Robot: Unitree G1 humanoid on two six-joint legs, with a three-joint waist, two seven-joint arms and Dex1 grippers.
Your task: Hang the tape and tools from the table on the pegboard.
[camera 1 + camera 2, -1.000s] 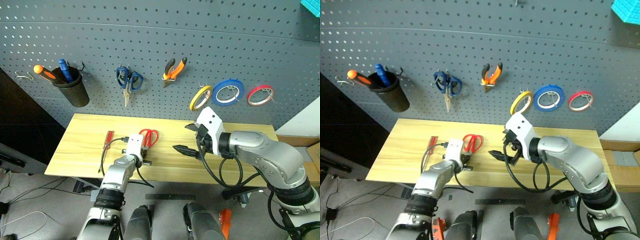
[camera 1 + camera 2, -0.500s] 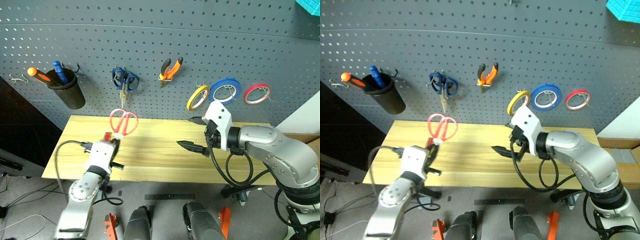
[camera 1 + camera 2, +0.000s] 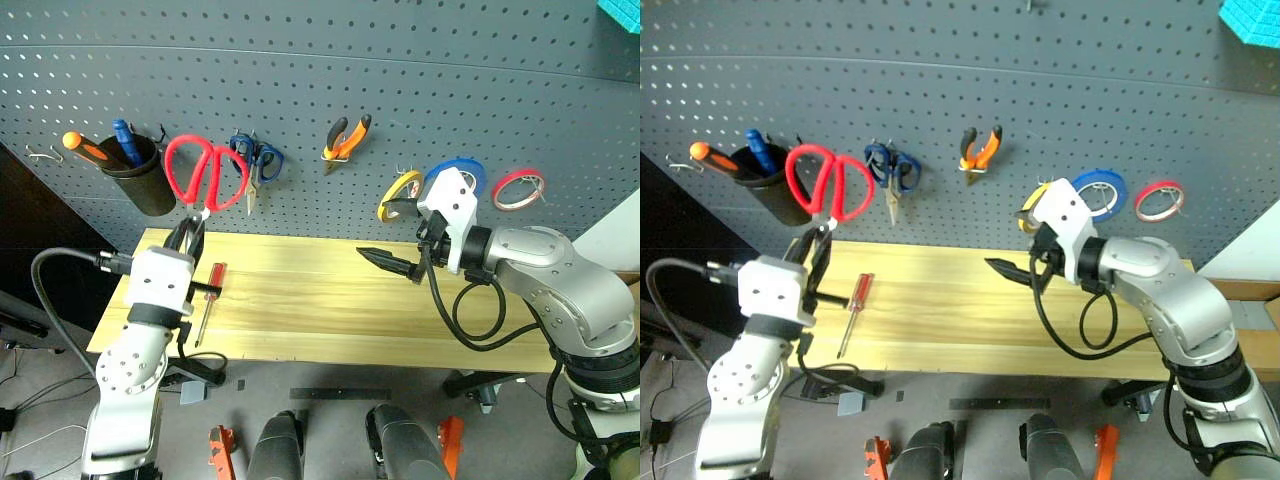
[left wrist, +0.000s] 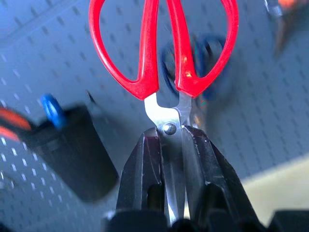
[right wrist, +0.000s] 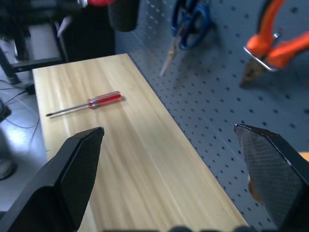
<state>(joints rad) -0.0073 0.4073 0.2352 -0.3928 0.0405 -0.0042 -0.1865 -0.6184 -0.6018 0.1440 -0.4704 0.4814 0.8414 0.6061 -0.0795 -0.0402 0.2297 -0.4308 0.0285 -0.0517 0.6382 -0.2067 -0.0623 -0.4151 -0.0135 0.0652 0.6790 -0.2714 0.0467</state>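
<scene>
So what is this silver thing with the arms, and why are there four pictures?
It is a robot with two arms, and each arm ends in a gripper with two black fingers. Two pictures come from cameras in its head, looking down over its arms. The other two come from small cameras on its wrists, looking along the fingers.

The left gripper is shut on the red scissors, pinching the blades so the handles point up in front of the grey pegboard. The right gripper is open and holds nothing.

On the wooden table lies a red screwdriver. Already hanging on the board are blue scissors, orange pliers and three tape rolls: yellow, blue and red.
</scene>
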